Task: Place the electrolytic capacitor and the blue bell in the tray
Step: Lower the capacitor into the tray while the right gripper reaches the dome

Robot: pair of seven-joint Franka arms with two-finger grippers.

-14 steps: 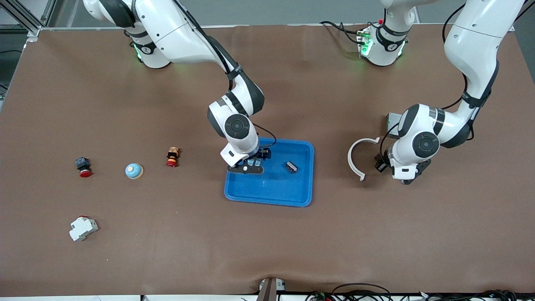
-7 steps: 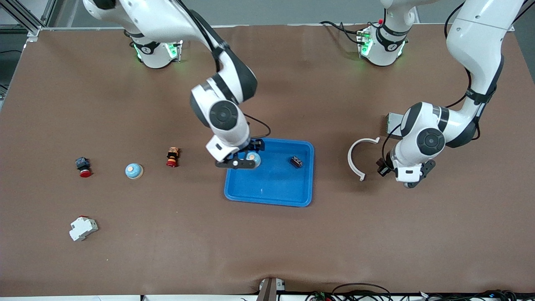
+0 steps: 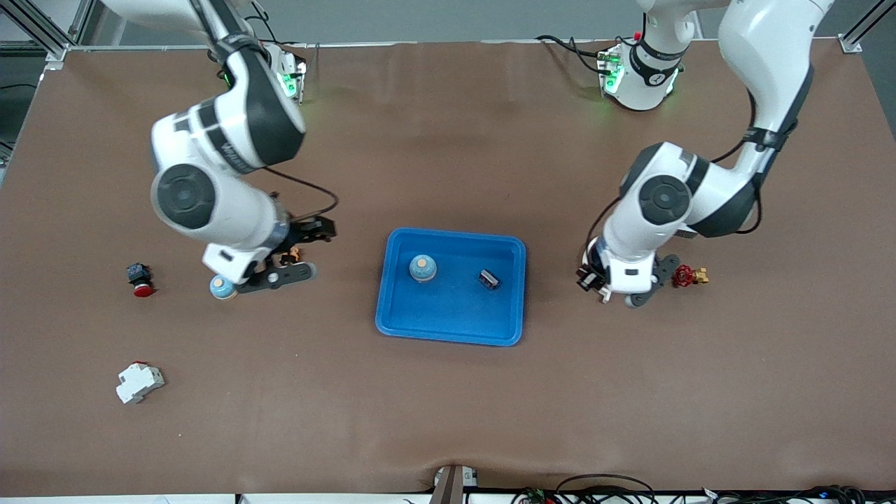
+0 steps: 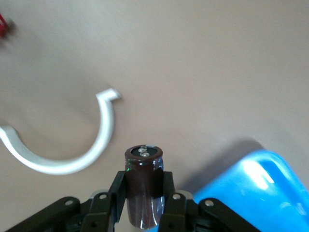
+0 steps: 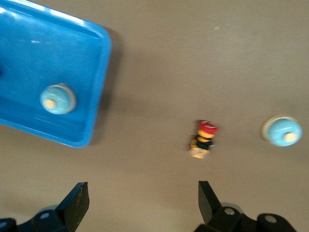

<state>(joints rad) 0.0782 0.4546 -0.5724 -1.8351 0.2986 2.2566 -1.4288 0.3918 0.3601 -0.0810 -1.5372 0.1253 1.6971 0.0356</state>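
— Where were the grippers?
— Left gripper (image 4: 145, 203) clamped a brown electrolytic capacitor (image 4: 143, 186) over the white curved bracket (image 4: 72, 159); right gripper (image 5: 142, 203) gaped empty above a small red-capped pushbutton (image 5: 203, 139), beside a second bell (image 3: 221, 286).
— The tray (image 3: 455, 329)?
— It held a blue bell (image 3: 423, 267) and, probably, a black component (image 3: 488, 279).

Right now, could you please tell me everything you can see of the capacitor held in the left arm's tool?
The electrolytic capacitor is a short dark-brown cylinder with a glossy sleeve and a flat end cap carrying small metal terminals. It stands lengthwise between the two black fingers of the left tool, which is shut on its sides. It hangs above the bare brown table, between the white curved clip and the blue tray, touching only the fingers.
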